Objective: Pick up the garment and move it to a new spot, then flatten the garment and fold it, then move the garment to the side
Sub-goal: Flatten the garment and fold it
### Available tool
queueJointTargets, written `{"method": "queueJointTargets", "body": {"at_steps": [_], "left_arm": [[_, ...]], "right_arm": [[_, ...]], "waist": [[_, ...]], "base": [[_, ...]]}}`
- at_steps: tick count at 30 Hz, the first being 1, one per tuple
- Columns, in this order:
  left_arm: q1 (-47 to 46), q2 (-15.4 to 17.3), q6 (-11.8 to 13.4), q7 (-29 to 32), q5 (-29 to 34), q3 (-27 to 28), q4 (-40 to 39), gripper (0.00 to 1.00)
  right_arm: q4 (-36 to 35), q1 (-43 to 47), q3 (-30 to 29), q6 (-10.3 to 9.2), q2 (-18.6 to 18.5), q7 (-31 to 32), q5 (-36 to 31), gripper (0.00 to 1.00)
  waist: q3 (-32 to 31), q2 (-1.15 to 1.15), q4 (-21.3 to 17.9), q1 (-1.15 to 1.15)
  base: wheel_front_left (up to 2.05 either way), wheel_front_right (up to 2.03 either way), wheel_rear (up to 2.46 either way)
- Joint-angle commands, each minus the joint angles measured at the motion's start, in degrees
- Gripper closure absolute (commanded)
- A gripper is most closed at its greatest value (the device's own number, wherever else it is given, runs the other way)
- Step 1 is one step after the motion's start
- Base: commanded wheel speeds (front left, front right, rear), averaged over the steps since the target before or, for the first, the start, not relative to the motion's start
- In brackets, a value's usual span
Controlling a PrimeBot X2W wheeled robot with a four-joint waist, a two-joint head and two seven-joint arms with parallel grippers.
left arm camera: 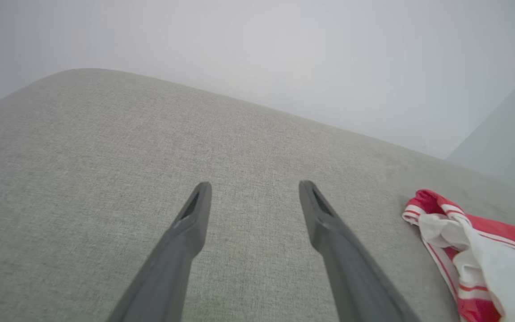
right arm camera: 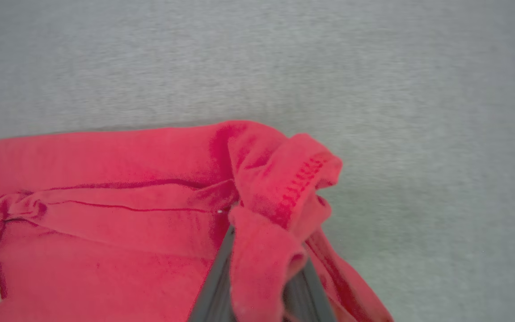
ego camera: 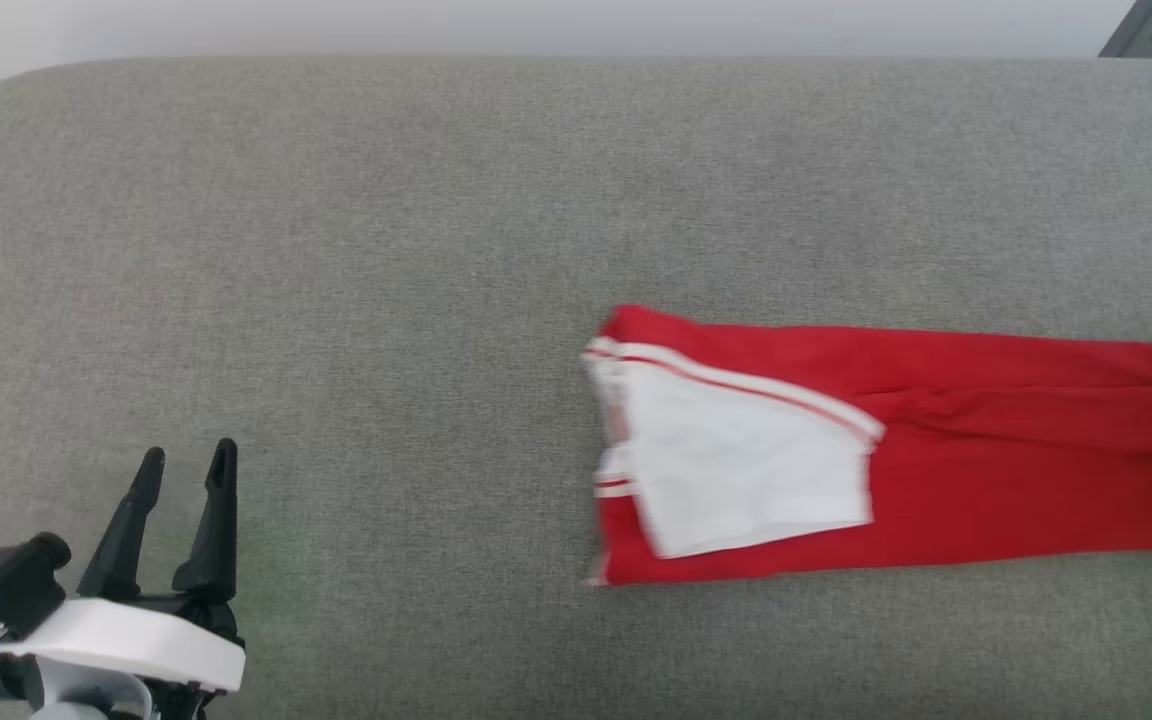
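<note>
The garment (ego camera: 986, 440) lay as a long strip running left-right on the grey surface (ego camera: 336, 250), its far hem end pinched by the right claw (right arm camera: 264, 268), its sleeve end well right of the spread left claw (ego camera: 188, 452).

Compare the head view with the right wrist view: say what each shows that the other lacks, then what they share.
Head view: the left gripper, open, low at the left over bare cushion, well apart from the garment, plus the cushion's far edge. Right wrist view: the right gripper, dark fingers shut on the garment's bunched, stitched red hem. Both: the red garment with its white sleeve, lying on the grey cushion.
</note>
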Motion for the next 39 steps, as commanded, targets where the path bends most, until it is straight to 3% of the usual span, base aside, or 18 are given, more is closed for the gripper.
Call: {"method": "queueJointTargets", "body": {"at_steps": [1,5,8,13,15,19,23,30,31,32,33,39], "left_arm": [[0.5,-0.3,-0.3,-0.3,0.4,0.4,0.1,0.00],[1.5,-3.2,-2.4,-0.3,3.6,3.8,0.7,0.00],[2.3,-5.4,-3.6,-0.3,4.6,5.8,0.9,0.00],[2.6,-7.4,-4.5,-0.3,6.7,7.3,0.9,0.00],[2.7,-8.1,-4.8,-0.3,7.2,7.5,0.9,0.00],[2.0,-8.7,-5.0,-0.3,6.7,7.2,1.2,0.00],[0.5,-9.1,-5.0,-0.3,6.4,5.7,1.8,0.00],[-0.8,-9.4,-5.1,-0.3,5.3,3.7,2.1,0.00],[-0.9,-9.4,-5.1,-0.3,5.3,3.6,2.2,0.00],[-1.0,-9.5,-5.1,-0.3,5.0,3.3,2.1,0.00],[-1.1,-9.4,-5.1,-0.3,4.9,3.3,2.1,0.00],[0.5,-8.9,-5.1,-0.3,3.9,3.8,2.1,0.00]], "right_arm": [[0.4,-0.3,-0.3,-0.12,-0.3,-0.5,-0.5,1.00],[3.8,-2.3,-2.5,-0.09,-0.6,-1.0,-3.3,1.00],[2.1,-3.0,-2.1,-0.08,1.0,0.5,-2.1,1.00],[-8.0,-0.6,0.9,-0.09,3.6,4.1,2.2,1.00],[-15.1,0.7,3.7,-0.09,5.5,5.6,3.1,1.00],[-20.9,1.1,8.7,-0.08,9.3,6.6,2.0,1.00],[-20.7,-0.7,13.0,-0.09,13.2,6.2,0.1,1.00],[-14.3,-4.9,19.2,-0.08,17.4,3.2,-2.8,1.00],[-13.2,-5.3,19.9,-0.08,18.1,2.9,-2.8,0.85],[-12.6,-5.8,20.9,-0.08,18.2,2.8,-2.9,0.61],[-12.1,-6.3,21.3,-0.08,18.2,2.2,-2.8,0.00],[-13.8,-6.0,21.6,-0.08,17.2,1.6,1.3,0.00]], "waist": [[0.0,0.00,-0.1,0.00],[-0.2,0.00,-0.4,0.00],[-0.6,0.00,-0.4,0.00],[-1.1,0.00,0.0,0.00],[-1.1,0.00,0.5,0.00],[-0.9,0.00,1.8,0.00],[-0.7,0.00,3.6,0.00],[-0.5,0.00,6.5,0.00],[-0.5,0.00,6.6,0.00],[-0.5,0.00,6.8,0.00],[-0.5,0.00,6.9,0.00],[-1.6,0.00,6.1,0.00]], "base": [[0.00,0.00,0.00],[0.00,0.00,0.00],[0.00,0.00,0.00],[0.00,0.00,0.00],[0.00,0.00,0.00],[0.00,0.00,0.00],[0.00,0.00,0.00],[0.00,0.00,0.00],[0.00,0.00,0.00],[0.00,0.00,0.00],[0.00,0.00,0.00],[0.00,0.00,0.00]]}}
